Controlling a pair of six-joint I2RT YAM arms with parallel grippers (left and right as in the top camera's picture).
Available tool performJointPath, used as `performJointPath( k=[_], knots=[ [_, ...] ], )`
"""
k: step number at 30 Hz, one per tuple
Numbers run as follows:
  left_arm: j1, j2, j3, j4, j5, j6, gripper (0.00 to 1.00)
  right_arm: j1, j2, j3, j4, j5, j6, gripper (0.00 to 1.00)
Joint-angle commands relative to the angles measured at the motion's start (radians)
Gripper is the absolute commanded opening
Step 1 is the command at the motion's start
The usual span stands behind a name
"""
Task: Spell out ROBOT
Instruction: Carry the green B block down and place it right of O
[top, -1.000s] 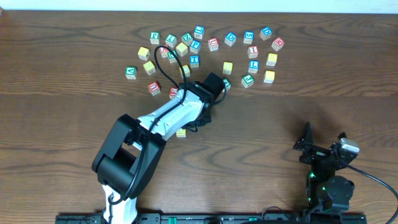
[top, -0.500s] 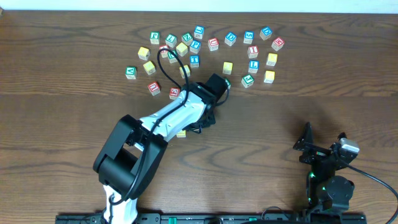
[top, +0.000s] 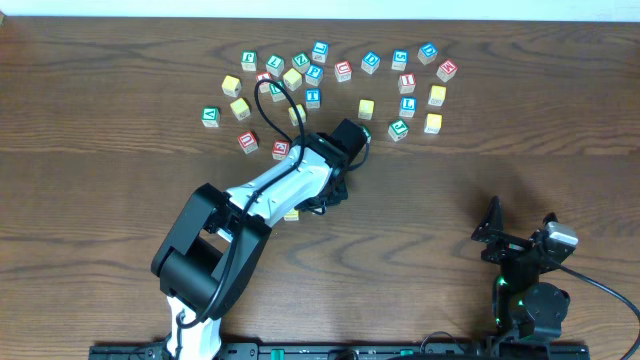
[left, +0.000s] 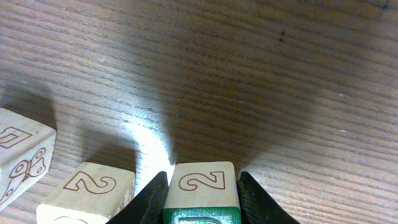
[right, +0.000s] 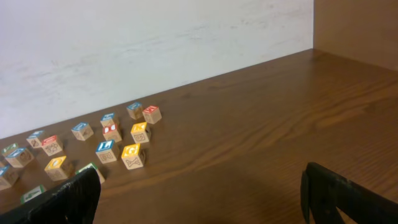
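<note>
Many letter blocks (top: 313, 97) lie scattered at the back of the wooden table; several also show in the right wrist view (right: 132, 155). My left gripper (top: 356, 134) is in front of the cluster and is shut on a green-topped block (top: 366, 133). In the left wrist view the fingers (left: 203, 177) clamp this green block (left: 200, 198), which shows a "2" on its side. Another block with a "2" (left: 90, 190) sits just to its left. My right gripper (top: 518, 240) is open and empty at the front right, its fingers wide apart (right: 202, 199).
A yellow block (top: 291, 213) lies beside other blocks on the table under the left arm. A third block (left: 18, 155) sits at the left edge of the left wrist view. Bare wood (top: 450, 190) lies between the cluster and the right arm.
The left gripper has shifted slightly right and toward the front, onto the green block. The right arm has not moved.
</note>
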Motion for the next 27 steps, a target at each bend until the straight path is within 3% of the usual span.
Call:
performJointPath(
  k=[1,8,13,18,22,27],
  knots=[
    [-0.002,-0.013,-0.005,0.000,0.010,0.043,0.32,-0.002,-0.005,-0.001,-0.003,0.005,0.007,0.99],
    [-0.002,-0.012,-0.005,0.094,-0.016,0.195,0.32,-0.002,-0.005,-0.001,-0.003,0.005,0.007,0.99],
    [-0.002,-0.011,-0.005,0.100,-0.029,0.205,0.32,-0.002,-0.005,-0.001,-0.003,0.005,0.007,0.99],
    [-0.002,-0.011,-0.005,0.103,-0.029,0.205,0.57,-0.002,-0.005,-0.001,-0.003,0.005,0.007,0.99],
    [-0.001,-0.014,0.033,0.094,-0.029,0.244,0.57,-0.002,-0.005,-0.001,-0.003,0.005,0.007,0.99],
    [0.028,-0.085,0.154,-0.032,-0.029,0.253,0.58,-0.002,-0.005,-0.001,-0.003,0.005,0.007,0.99]
  ],
)
